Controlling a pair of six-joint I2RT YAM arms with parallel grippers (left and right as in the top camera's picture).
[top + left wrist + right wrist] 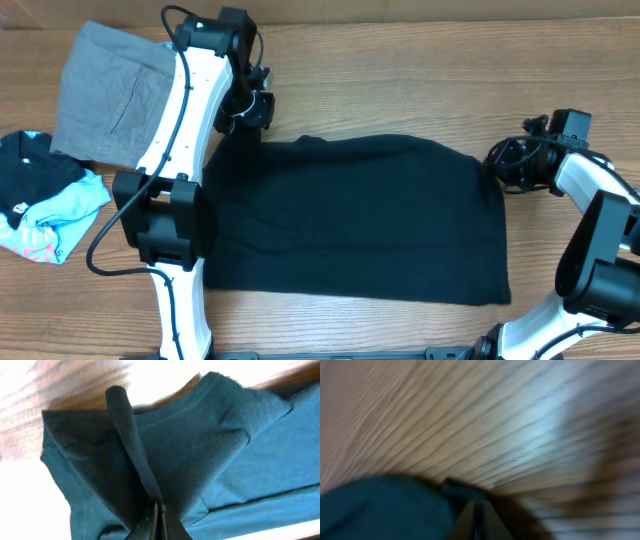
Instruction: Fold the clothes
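The left claw [156,510] is clamped tight on a raised pinch of the large plain black T-shirt of soft cloth [210,435]. The fabric is drawn up into a narrow ridge running away from the fingertips, with folds fanning out on either side. Seen from above, this claw sits at the shirt's far left corner.

The right claw [479,510] has its fingers pressed together at the edge of the dark cloth. The wrist view is too blurred to tell whether any fabric is caught between them. From above, it meets the shirt's far right corner.

The T-shirt lies spread broad and mostly flat across the middle of the pale wooden tabletop [400,70], between the two claws. Well to the left rest folded grey trousers [105,95]. Nearer the left edge lies a crumpled black and light-blue printed garment [45,205].
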